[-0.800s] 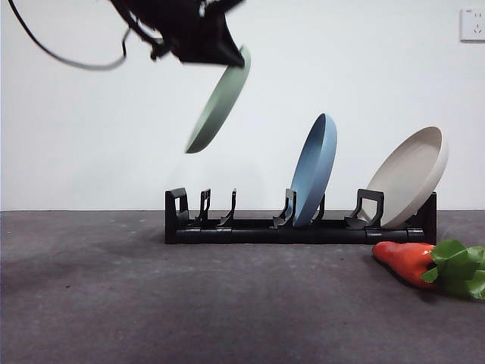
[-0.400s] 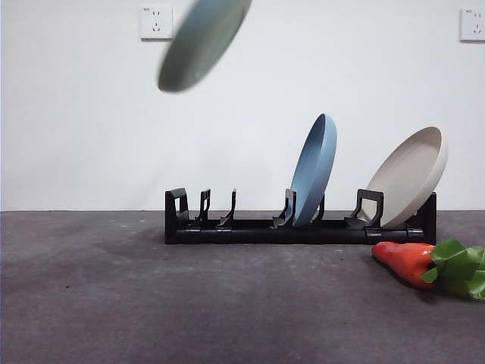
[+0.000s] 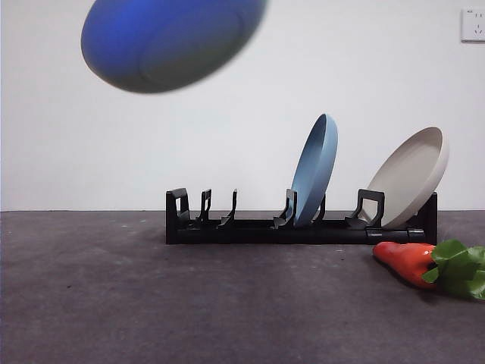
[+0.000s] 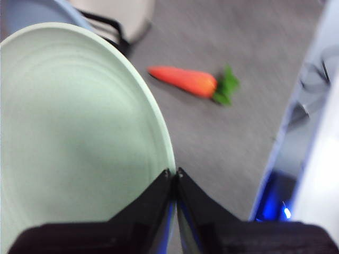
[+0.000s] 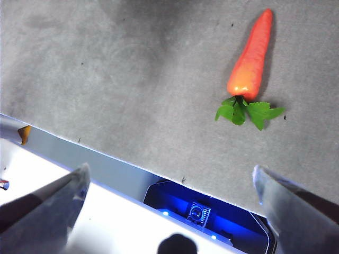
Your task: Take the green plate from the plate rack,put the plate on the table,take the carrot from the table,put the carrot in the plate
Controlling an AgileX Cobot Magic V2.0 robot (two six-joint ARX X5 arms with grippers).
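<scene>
My left gripper is shut on the rim of the green plate and holds it high in the air. In the front view the plate is a blurred disc at the top left, tinted blue, well above the plate rack. The carrot lies on the table right of the rack; it also shows in the left wrist view and the right wrist view. My right gripper is open and empty near the table's front edge.
A blue plate and a beige plate stand in the rack's middle and right slots. The rack's left slots hold nothing. A white wall rises behind the table.
The green plate has gone up and to the left, away from the rack, and has tilted closer to flat. The gripper that held it in view has left the front view.
</scene>
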